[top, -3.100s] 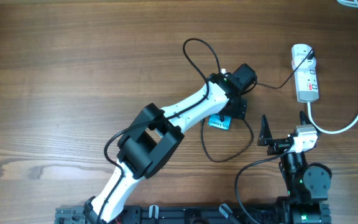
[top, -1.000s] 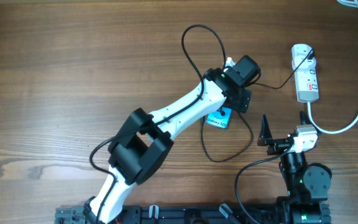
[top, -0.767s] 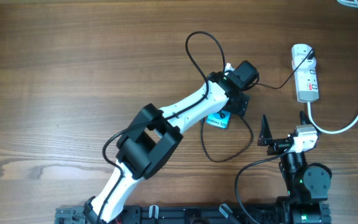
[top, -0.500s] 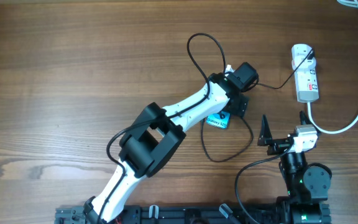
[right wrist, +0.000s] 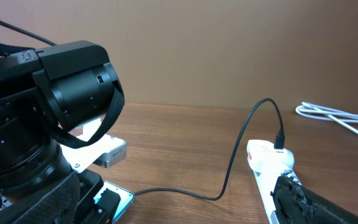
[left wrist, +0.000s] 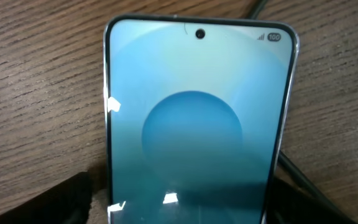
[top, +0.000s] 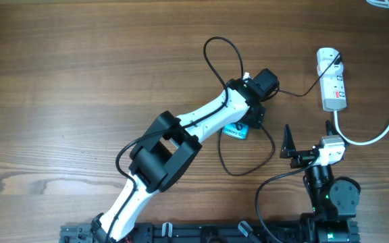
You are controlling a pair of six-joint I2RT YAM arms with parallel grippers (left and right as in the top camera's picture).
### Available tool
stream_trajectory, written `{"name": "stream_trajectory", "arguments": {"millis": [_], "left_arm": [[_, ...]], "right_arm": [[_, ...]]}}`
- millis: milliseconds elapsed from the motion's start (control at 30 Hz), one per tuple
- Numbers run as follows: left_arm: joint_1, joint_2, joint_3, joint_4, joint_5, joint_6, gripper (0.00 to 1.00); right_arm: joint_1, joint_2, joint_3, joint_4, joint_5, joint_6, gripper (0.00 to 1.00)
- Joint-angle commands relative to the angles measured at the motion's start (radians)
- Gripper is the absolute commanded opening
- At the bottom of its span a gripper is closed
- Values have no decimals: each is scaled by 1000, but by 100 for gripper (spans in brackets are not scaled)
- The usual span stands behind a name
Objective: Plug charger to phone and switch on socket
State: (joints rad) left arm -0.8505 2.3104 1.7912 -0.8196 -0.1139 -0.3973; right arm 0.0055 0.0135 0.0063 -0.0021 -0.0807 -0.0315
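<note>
The phone (top: 236,132) lies flat at mid-table, mostly under my left gripper (top: 254,115). In the left wrist view its teal screen (left wrist: 194,124) fills the frame, and my left jaws (left wrist: 191,214) sit either side of its near end, open, with a thin gap on the left. The charger's thin black cable (top: 219,52) loops around the phone; its black plug (top: 337,62) sits in the white socket (top: 332,89). The connector tip is hidden. My right gripper (top: 309,140) is open and empty, below the socket. The right wrist view shows the socket (right wrist: 267,157), the cable (right wrist: 229,180) and the phone's corner (right wrist: 122,200).
The socket's thick white cord (top: 383,131) curves along the right edge of the table. My left arm (top: 194,121) crosses the table's middle. Another cable loop (top: 248,165) lies just below the phone, near my right gripper.
Over the last second my left wrist shifted slightly down and left over the phone, and its elbow swung right. The phone barely moved. The right arm has not moved.
</note>
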Motion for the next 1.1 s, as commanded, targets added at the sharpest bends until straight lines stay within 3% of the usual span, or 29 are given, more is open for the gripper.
{"name": "stream_trajectory", "arguments": {"millis": [0,100,500,867,1067], "left_arm": [[5,36,-5,-15,8,2,79],[5,36,-5,-14,8,2,73],[22,-90,-3,-26,30,-7,75],[159,-240,-3,-115,370,-68,73],[301,-251,-3,-192,378,-84,71]], "right_arm": [[-4,-9,-1,3,13,-3,100],[-4,-9,-1,3,13,-3,100],[-4,-9,-1,3,13,-3,100],[-4,-9,-1,3,13,-3,100],[-4,-9,-1,3,13,-3,100]]}}
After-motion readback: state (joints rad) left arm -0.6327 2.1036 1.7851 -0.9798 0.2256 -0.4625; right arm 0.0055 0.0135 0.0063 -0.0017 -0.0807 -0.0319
